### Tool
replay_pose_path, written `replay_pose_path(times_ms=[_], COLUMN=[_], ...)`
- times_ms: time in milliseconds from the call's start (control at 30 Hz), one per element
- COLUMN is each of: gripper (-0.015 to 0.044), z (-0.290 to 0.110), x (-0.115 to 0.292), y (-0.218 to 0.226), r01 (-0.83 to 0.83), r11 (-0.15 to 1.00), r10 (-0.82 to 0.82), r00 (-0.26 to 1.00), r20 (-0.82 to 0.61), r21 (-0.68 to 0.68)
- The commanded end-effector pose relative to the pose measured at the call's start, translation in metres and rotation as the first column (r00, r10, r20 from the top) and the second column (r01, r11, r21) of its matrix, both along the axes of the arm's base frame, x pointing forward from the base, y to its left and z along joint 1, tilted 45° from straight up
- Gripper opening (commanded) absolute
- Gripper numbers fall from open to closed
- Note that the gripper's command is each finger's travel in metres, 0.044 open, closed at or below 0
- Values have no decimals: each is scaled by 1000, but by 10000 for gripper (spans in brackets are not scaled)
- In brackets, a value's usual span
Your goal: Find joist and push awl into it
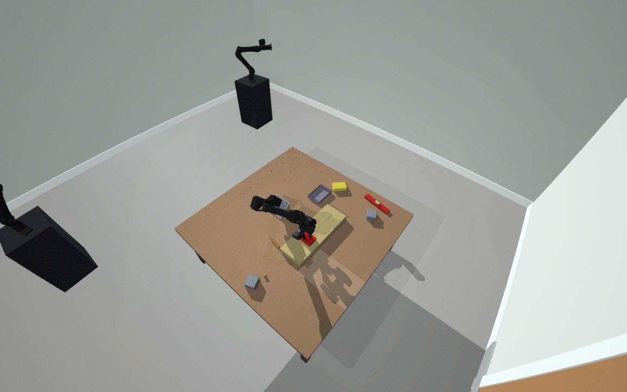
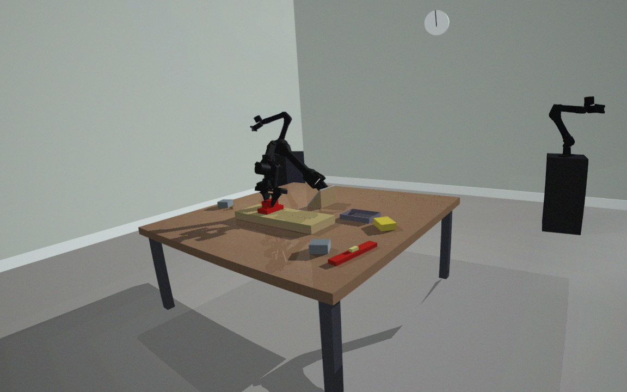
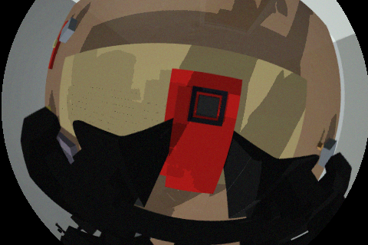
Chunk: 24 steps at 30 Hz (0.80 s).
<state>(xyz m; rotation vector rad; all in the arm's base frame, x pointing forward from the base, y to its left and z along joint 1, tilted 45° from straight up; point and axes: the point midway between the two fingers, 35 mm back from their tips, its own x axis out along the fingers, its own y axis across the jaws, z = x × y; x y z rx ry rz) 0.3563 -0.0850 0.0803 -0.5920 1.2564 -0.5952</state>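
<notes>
Claw (image 2: 270,199) clamped on the stud finder (image 3: 201,128), black fingers pressing its two long sides. Stud finder: flat red rectangular block, matte, with a square dark window framed in black near its far end; it rests on the floor panel (image 1: 327,219) directly below the claw. Panel: pale tan slab, long and flat, a faint dotted grain on one half. Just beside the panel's edge, near the claw, lies the thin awl (image 1: 273,241). Farther off: shallow grey-purple tray (image 2: 360,214), yellow block (image 2: 384,223), two grey cubes (image 2: 319,246), a red level bar (image 2: 352,252). All sit on a brown wood-toned table (image 2: 257,253) with dark square legs. Beyond: grey floor, plain grey walls, white baseboard, a round wall clock (image 2: 436,22).
</notes>
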Motion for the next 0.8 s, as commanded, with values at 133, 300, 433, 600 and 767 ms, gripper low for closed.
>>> replay_pose_path(times_ms=[133,300,433,600,767], gripper=[0,0,0,0,0], z=[17,27,35,45,54], x=[-3,-4,-5,-6,-7], y=[-18,-28,-36,-45,-55], r01=[2,2,2,2,2], r11=[1000,1000,1000,1000,1000], r10=[-2,-2,-2,-2,-2], r00=[1000,1000,1000,1000,1000], r20=[-3,-3,-3,-3,-3], r21=[-6,-7,-8,-8,-9])
